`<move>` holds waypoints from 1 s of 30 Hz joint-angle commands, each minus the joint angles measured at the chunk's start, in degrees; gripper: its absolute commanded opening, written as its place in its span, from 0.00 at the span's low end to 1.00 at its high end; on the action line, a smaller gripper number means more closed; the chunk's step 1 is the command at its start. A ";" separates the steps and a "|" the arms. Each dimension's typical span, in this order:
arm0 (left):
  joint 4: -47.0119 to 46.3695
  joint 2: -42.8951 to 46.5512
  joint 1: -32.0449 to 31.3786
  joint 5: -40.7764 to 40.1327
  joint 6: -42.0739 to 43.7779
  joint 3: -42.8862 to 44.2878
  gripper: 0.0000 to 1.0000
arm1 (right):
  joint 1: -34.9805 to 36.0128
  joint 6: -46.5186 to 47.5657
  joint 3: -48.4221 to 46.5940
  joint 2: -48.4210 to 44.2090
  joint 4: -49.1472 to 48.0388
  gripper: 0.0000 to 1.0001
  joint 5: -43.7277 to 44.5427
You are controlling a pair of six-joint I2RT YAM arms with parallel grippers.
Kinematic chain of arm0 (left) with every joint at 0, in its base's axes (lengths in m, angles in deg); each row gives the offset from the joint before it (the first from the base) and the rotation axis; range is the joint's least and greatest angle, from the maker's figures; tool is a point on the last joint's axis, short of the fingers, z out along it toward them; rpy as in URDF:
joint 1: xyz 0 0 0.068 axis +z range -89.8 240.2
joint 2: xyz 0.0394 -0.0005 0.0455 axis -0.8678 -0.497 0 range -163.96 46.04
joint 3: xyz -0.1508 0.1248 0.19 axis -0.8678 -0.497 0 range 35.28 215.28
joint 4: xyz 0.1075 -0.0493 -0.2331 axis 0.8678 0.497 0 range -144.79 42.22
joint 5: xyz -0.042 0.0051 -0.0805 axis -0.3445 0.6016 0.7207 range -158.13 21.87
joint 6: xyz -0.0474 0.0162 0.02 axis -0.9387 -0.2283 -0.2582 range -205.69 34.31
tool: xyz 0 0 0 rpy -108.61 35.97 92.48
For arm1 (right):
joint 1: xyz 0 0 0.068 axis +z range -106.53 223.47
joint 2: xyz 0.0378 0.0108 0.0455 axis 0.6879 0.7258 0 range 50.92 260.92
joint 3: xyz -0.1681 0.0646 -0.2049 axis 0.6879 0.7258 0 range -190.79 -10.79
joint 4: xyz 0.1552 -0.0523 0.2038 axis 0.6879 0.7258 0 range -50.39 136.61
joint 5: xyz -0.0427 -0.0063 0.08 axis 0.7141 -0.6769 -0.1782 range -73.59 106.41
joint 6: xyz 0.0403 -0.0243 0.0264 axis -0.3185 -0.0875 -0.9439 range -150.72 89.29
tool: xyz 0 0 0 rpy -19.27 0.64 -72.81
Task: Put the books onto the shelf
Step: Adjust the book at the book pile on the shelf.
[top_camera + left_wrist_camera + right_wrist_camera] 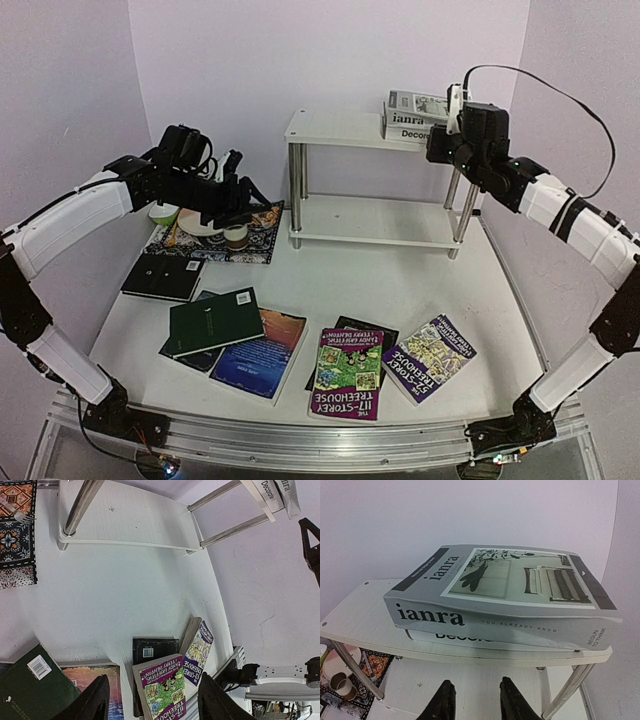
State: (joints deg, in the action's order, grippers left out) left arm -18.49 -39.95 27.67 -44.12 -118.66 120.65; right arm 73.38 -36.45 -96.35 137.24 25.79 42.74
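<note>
Nearest the front edge of the desk (400, 280) lie two purple Treehouse paperbacks (348, 372) (432, 358), the left one covering part of a black book (358, 323). To their left sits a blue-orange book (262, 352). Beside it a dark green book (216, 319) rests on a darker one (195, 357). Farther back on the left lies another black book (164, 277), which makes seven books flat on the desk.

Behind that is a patterned placemat (265, 240) carrying crockery. The left end effector (152, 690) hovers above it, its fingers spread and empty, well apart from every book.

At the back stands the shelf (330, 130), its lower board bare. On the right end of its top board are two more books, "ianra" (490, 595) stacked on "Decorate" (465, 637). The right end effector (476, 685) hangs just in front of their spines, its fingers narrowly parted and gripping nothing.
</note>
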 commanded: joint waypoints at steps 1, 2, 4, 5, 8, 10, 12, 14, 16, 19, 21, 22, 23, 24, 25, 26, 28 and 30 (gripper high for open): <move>-2.66 1.54 0.10 0.42 0.17 0.31 0.61 | -0.10 1.23 -4.09 1.94 -1.56 0.26 2.12; -2.67 1.49 0.10 0.46 0.12 0.37 0.61 | -0.16 1.33 -4.69 2.45 -1.56 0.23 2.53; -2.72 1.24 0.10 0.58 0.12 0.62 0.61 | -0.42 1.30 -5.89 3.14 -1.56 0.17 2.56; -2.67 1.07 0.10 0.72 0.16 0.74 0.61 | -0.69 1.10 -6.38 3.46 -1.56 0.13 2.32; -2.72 0.51 0.10 0.86 0.06 1.11 0.61 | -1.82 0.03 -7.35 4.19 -1.15 0.00 1.69; -2.67 0.26 0.10 0.81 0.10 1.28 0.61 | -2.35 -0.35 -7.96 4.67 -0.87 0.00 1.06; -2.70 0.23 0.10 0.65 0.10 1.42 0.61 | -2.85 -0.70 -8.42 5.25 -0.78 0.00 0.63; -2.66 0.04 0.10 0.39 0.16 1.68 0.61 | -3.36 -1.12 -8.93 5.88 -0.70 0.00 0.49; -2.69 0.01 0.10 0.34 0.34 1.81 0.61 | -3.76 -1.50 -9.54 6.62 -0.68 0.00 0.17; -2.67 -0.11 0.19 0.18 0.45 1.89 0.61 | -4.46 -2.21 -10.59 7.61 -0.51 0.00 -0.23; -2.70 -0.33 0.34 0.20 0.54 2.03 0.61 | -4.69 -2.43 -11.55 8.40 -0.42 0.00 -0.57; -2.71 -0.48 0.44 0.29 0.62 2.10 0.61 | -4.81 -2.44 -12.02 8.83 -0.34 0.00 -0.73; -2.72 -0.62 0.57 0.47 0.57 2.33 0.61 | -4.81 -2.44 -12.43 9.24 -0.33 0.00 -0.91; -2.68 -0.85 0.67 0.65 0.61 2.53 0.61 | -4.88 -2.44 -12.78 9.56 -0.25 0.00 -0.95; -2.65 -1.04 0.78 0.80 0.58 2.73 0.61 | -4.97 -2.51 -13.05 9.83 -0.24 0.00 -1.13; -2.71 -1.24 0.92 0.89 0.70 2.93 0.61 | -5.13 -2.52 -13.33 10.12 -0.19 0.00 -1.24; -2.70 -1.51 1.13 1.09 0.74 3.05 0.61 | -5.30 -2.59 -13.74 10.53 -0.07 0.00 -1.31; -2.74 -1.69 1.36 1.28 0.80 3.06 0.61 | -5.56 -2.97 -14.05 10.89 0.12 0.00 -1.28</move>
State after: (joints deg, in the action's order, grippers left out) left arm -18.88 -41.42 28.37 -43.91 -118.62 120.78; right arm 68.44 -38.46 -107.17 147.71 27.93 41.45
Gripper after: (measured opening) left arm 0.609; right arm 0.011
